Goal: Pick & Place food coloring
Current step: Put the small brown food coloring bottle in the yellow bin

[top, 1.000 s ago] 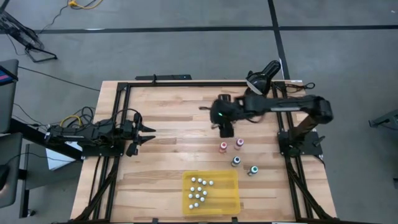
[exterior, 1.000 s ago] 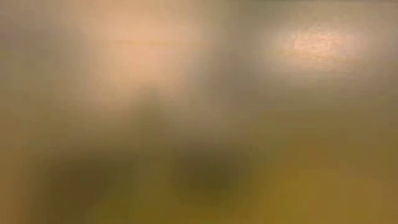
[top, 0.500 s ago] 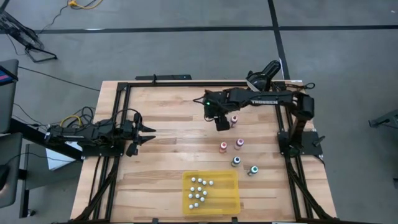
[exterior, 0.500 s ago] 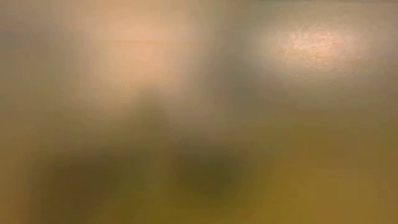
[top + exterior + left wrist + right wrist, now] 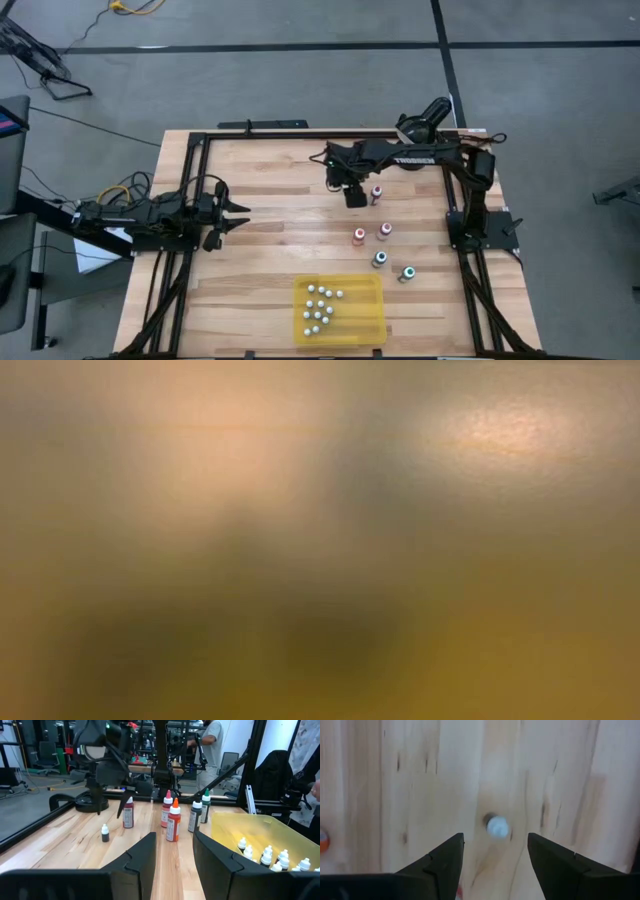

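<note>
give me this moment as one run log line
right gripper: open, above small white-capped bottle | left gripper: open, waiting at table's left | yellow bin: holds small bottles

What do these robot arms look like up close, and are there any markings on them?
Both arms are dark, jointed and slim. The right arm carries white lettering along its link. Each gripper, left and right, ends in two flat, angular black fingers. Yellow cables trail beside the left arm.

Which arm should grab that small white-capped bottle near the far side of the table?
Right. The right gripper hangs open directly over the small white-capped bottle, which sits between its fingers in the right wrist view. The left gripper waits open at the table's left edge, far away.
</note>
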You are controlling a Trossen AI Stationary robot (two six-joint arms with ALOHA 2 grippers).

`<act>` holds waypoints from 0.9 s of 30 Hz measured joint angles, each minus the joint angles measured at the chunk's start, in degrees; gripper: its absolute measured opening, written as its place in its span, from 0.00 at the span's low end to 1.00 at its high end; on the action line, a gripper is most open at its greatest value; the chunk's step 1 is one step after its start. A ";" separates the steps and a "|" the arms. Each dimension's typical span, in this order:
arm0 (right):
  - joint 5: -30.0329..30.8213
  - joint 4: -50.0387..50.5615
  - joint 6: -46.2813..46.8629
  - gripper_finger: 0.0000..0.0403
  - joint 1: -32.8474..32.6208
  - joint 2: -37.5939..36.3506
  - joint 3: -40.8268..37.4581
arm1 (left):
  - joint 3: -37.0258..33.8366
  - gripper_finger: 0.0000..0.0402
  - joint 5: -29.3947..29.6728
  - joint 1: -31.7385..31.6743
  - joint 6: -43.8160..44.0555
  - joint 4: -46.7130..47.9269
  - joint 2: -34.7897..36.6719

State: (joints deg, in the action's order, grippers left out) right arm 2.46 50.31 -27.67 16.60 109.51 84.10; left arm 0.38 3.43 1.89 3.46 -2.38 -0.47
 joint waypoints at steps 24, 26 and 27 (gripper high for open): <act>0.48 -2.64 2.31 0.45 1.18 6.14 0.00 | 0.00 0.30 -0.04 0.00 0.02 -0.01 0.00; 0.47 -2.44 3.11 0.44 1.49 6.14 0.00 | 0.00 0.30 -0.04 0.00 0.02 -0.01 0.00; 0.48 -2.34 4.21 0.44 1.61 6.14 0.00 | 0.00 0.30 -0.04 0.00 0.00 -0.01 0.00</act>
State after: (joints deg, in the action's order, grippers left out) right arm 2.94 47.97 -23.46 18.21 115.66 84.09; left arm 0.38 3.40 1.89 3.46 -2.39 -0.47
